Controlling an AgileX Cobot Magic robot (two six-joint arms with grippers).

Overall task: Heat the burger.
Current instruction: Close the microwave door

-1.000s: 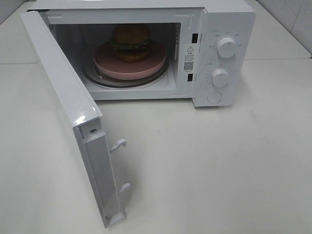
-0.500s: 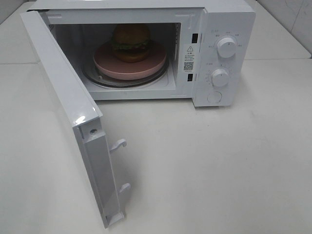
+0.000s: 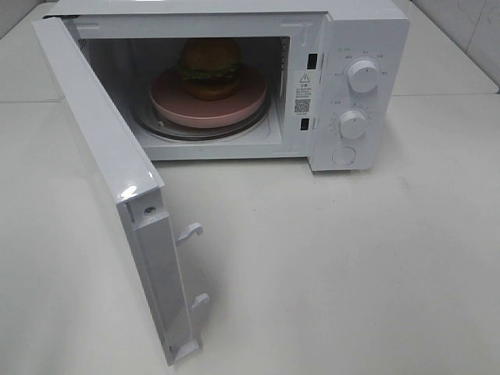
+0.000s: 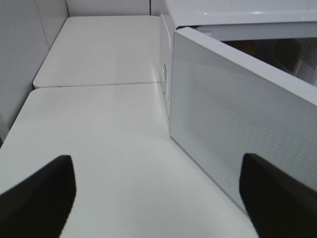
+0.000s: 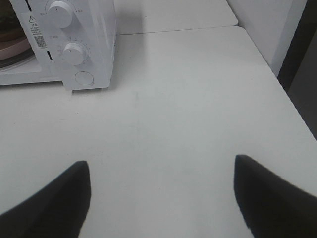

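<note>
burger [image 3: 209, 69] on pink plate [image 3: 173, 106], inside open microwave [image 3: 391, 55]

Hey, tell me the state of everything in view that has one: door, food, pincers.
microwave door: wide open.
burger: upright on the pink plate, inside the microwave.
pink plate: on the glass turntable.
left pincer: open, empty.
right pincer: open, empty.

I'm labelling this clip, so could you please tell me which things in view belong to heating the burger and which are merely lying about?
Belongs to the job: burger, pink plate under it, microwave, its open door, upper knob, lower knob.
Just there: white table, warning sticker beside the cavity.
</note>
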